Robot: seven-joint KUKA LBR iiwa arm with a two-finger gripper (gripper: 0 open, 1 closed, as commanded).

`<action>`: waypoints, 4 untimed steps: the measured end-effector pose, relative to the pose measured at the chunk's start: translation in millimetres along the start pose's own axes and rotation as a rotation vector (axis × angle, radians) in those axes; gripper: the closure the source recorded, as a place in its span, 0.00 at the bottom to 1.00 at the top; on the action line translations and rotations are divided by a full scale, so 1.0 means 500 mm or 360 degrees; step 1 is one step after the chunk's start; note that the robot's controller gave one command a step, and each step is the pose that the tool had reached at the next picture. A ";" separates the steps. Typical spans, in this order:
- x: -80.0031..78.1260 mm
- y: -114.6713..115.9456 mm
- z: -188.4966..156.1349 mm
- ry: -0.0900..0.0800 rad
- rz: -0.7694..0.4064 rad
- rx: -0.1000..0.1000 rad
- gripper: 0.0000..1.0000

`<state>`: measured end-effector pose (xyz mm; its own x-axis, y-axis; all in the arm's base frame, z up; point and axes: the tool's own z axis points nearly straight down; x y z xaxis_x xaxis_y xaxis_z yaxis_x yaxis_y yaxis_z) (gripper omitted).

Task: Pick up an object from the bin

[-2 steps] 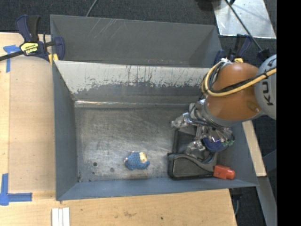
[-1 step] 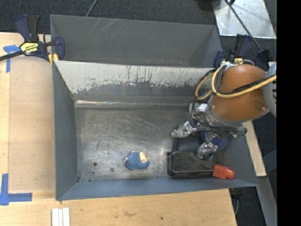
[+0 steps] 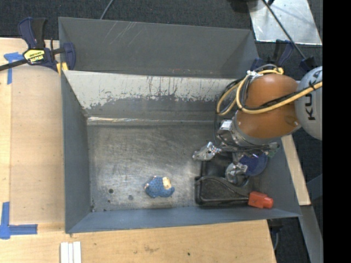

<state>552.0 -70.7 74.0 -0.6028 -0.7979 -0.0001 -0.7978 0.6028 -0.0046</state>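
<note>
Jaws of mine stand spread, gripping nothing, over the black flat pouch (image 3: 218,194) in the bin's (image 3: 74,147) near right corner; red block (image 3: 260,200) beside it.

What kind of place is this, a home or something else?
Probably a robotics lab: a robot arm reaches into a grey metal bin holding a small blue lump and a black object.

Bin (image 3: 137,141): grey metal, matt, scratched and streaked. Blue lump (image 3: 159,187): possibly soft cloth. Arm's orange cover (image 3: 267,112): smooth, glossy.
</note>
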 end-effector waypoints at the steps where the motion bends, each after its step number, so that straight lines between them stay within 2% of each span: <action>1: -0.009 -0.003 -0.006 -0.0020 0.0002 0.0014 1.00; 2: 0.062 -0.028 -0.398 -0.0007 -0.0238 0.0008 1.00; 3: 0.110 0.039 -0.147 0.0003 0.0069 -0.0016 1.00; 4: 0.064 0.031 -0.290 -0.0010 -0.0027 0.0006 1.00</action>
<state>519.7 -86.5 219.1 -0.5891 -0.8080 -0.0060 -0.8080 0.5891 -0.0084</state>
